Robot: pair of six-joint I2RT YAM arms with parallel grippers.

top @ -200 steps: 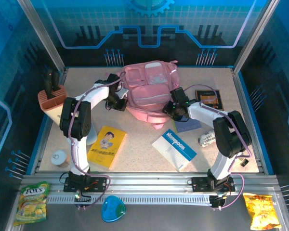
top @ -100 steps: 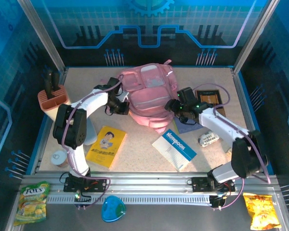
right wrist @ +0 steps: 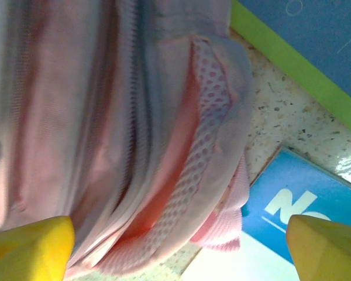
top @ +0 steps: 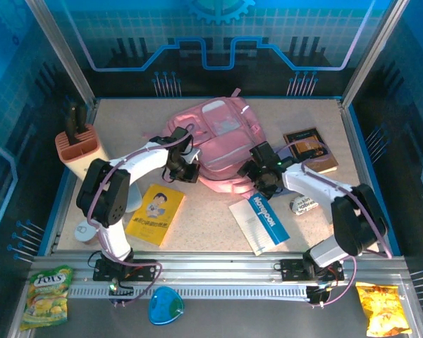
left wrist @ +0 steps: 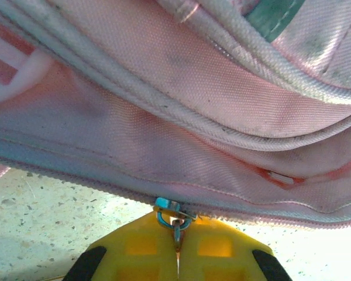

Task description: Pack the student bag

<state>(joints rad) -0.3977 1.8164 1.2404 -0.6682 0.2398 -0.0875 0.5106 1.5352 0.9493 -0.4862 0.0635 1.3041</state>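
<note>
Top external view has the table (top: 204, 222) carrying the student bag (top: 215, 137), slumped toward its far middle, with a blue notebook (top: 261, 220) just beside the bag's near corner. At that corner the right gripper (right wrist: 175, 249) hovers with its fingers spread wide; mesh-backed fabric sits between them, unclamped. At the bag's left-near edge the left gripper (left wrist: 176, 249) presses its yellow pads together on the zipper pull (left wrist: 171, 212). The step looks like unzipping. It should go best if the right fingers close on fabric to anchor the soft bag. The left should then draw the pull along the teeth, not upward, since limp cloth may bunch and jam.
</note>
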